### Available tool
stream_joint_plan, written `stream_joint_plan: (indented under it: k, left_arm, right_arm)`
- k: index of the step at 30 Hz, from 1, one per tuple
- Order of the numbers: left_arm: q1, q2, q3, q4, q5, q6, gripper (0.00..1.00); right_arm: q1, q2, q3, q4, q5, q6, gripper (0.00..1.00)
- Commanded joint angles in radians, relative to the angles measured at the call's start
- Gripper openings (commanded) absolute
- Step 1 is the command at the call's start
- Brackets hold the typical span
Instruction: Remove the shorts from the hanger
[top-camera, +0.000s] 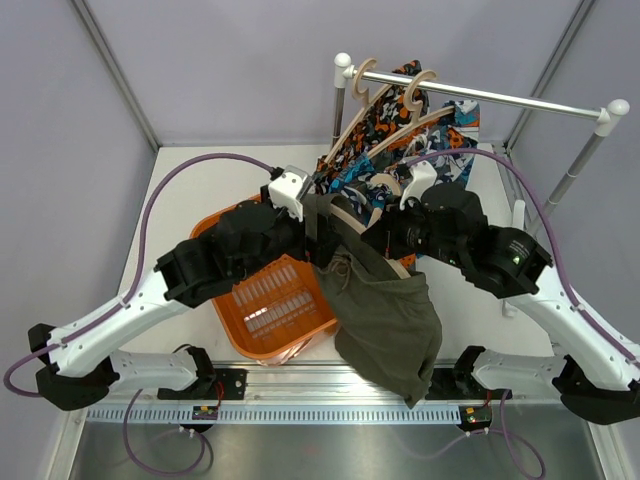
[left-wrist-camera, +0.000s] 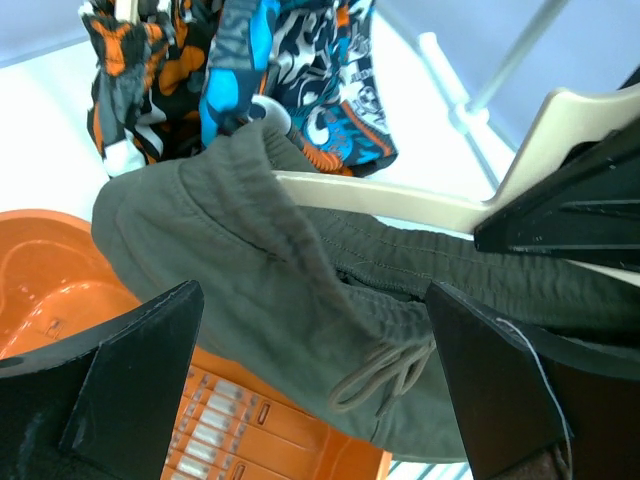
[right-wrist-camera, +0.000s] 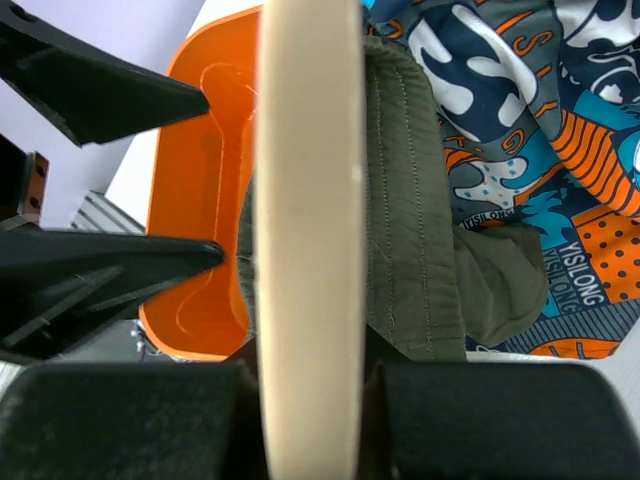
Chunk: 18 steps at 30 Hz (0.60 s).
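The dark olive-green shorts (top-camera: 385, 320) hang from a cream wooden hanger (top-camera: 396, 265) and droop over the table's front edge. My right gripper (top-camera: 385, 238) is shut on the hanger's bar (right-wrist-camera: 308, 200). My left gripper (top-camera: 318, 228) is open at the waistband; in the left wrist view (left-wrist-camera: 315, 340) the olive cloth (left-wrist-camera: 250, 250) and its drawstring lie between and beyond the spread fingers (left-wrist-camera: 130, 390). The blue-orange-white swirl shorts (top-camera: 450, 150) and the orange-black-white blotch shorts (top-camera: 385, 110) hang on hangers on the rack behind.
An orange plastic basket (top-camera: 285, 300) sits under my left arm, below the olive shorts. A white and chrome clothes rail (top-camera: 500, 98) crosses the back right on two uprights. Grey walls close the left and back sides.
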<state>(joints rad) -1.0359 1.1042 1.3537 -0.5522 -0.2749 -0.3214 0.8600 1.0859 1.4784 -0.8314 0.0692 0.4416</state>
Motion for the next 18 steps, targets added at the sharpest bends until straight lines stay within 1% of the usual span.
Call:
stream_joint_plan:
  k: [1,5,9,10,13,16,18]
  left_arm:
    - [-0.03,0.011,0.036,0.014,-0.13,-0.005,0.98]
    - [-0.033,0.032,0.027,-0.011,-0.168,-0.025,0.93]
    - [-0.033,0.031,0.002,-0.035,-0.228,-0.044,0.84]
    - [-0.033,0.032,-0.001,-0.037,-0.233,-0.045,0.8]
    - [-0.033,0.042,-0.011,-0.037,-0.237,-0.045,0.72]
    - [-0.033,0.046,-0.021,-0.017,-0.222,-0.042,0.69]
    - [-0.033,0.055,-0.019,-0.008,-0.211,-0.041,0.65]
  right_arm:
    - [0.048,0.02,0.068,0.025,0.167,0.017,0.0]
    - [0.08,0.028,0.08,0.023,0.196,0.028,0.0]
    - [0.112,0.028,0.098,0.014,0.213,0.029,0.0]
    - [0.119,0.028,0.108,0.012,0.215,0.029,0.0]
    - [0.138,0.031,0.126,0.008,0.215,0.029,0.0]
    - [0.166,0.042,0.143,-0.001,0.233,0.031,0.0]
    - [0.18,0.057,0.152,-0.017,0.259,0.032,0.0]
